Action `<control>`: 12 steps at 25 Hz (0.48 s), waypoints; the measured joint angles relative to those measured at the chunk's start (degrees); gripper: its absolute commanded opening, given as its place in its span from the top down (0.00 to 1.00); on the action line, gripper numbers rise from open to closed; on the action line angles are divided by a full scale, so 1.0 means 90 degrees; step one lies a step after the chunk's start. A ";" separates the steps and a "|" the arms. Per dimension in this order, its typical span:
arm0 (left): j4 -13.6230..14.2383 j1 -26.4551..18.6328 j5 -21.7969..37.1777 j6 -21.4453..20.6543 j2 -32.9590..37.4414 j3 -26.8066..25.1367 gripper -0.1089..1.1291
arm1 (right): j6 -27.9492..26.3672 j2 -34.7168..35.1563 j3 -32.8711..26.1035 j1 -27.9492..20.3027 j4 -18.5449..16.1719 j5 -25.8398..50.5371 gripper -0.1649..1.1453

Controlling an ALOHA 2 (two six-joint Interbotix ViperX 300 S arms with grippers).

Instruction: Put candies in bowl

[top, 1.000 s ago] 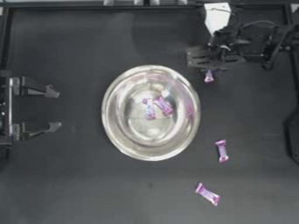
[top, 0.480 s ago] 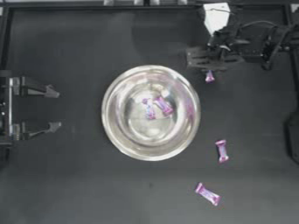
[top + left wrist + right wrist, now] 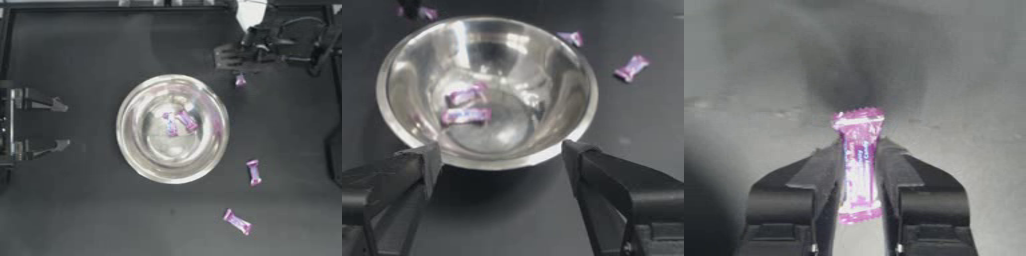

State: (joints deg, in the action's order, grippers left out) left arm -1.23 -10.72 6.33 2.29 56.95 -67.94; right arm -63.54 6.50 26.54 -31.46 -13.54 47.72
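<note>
Right wrist view shows right gripper (image 3: 859,165) pinching candy (image 3: 859,165)

Looks like a lab / robot test bench, not a home or kitchen. Evidence: bare dark table (image 3: 80,210) w/ raised rim round the edges, two robot arms fixed at opp. sides, cables looped by the right arm (image 3: 294,47), cameras on the wrists. Only props on the table: a metal bowl (image 3: 133,145) & a few wrapped candies (image 3: 253,172). No furniture, no household clutter.
</note>
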 measured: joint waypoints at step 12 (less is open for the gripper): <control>-0.0010 0.0000 0.0000 0.0000 0.0000 0.0010 0.09 | 0.0088 -0.0869 -0.0527 0.0918 -0.0117 0.0068 0.45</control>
State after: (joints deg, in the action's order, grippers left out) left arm -1.32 -10.72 6.33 2.29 56.95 -67.85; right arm -62.75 -1.32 21.80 -23.20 -14.59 48.34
